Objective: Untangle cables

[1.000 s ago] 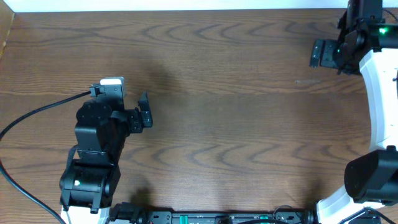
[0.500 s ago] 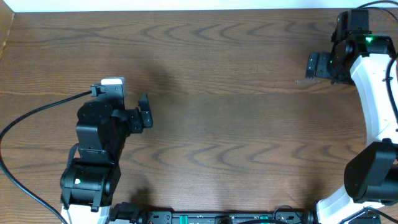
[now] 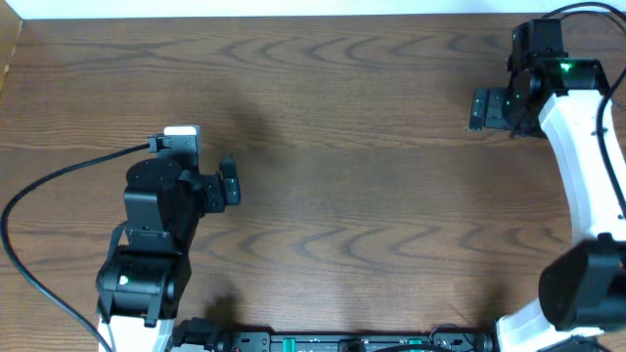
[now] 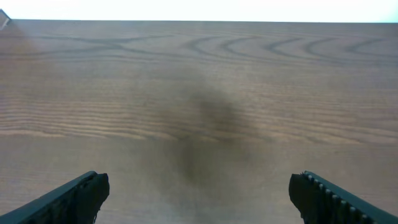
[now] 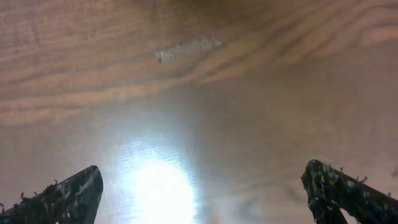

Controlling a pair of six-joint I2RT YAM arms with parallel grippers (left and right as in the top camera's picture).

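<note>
Over the far right of the wooden table (image 3: pixel 352 196), see the right arm (image 3: pixel 577 147) carried leftward and a little nearer the robot's base than a second ago, with its wrist now further in from the table's right edge. Note a green light (image 3: pixel 565 68) glowing near that wrist. Reaches up along the right side in a white curve, then bends left at the top. Holds the right gripper (image 5: pixel 202 186) low over bare wood, with its fingers (image 5: pixel 62 196) spread wide at the two lower corners of the wrist view. Shows only grain, a pale scuff (image 5: pixel 186 48) and a white glare (image 5: pixel 161 186) between them. Grips nothing. On the left side, find the left arm (image 3: pixel 156 215) almost where it was a second ago, shifted only slightly. Sits folded over its own base, trailing a thick black cable (image 3: pixel 59 186) toward the left edge. Points the left gripper (image 4: pixel 199 190) toward the far edge of the table, fingers (image 4: pixel 74 196) set wide apart over plain wood and holding nothing. Cannot tell where the cables lie, since none can be made out in the three views. Cannot read any lettering on either arm.
</note>
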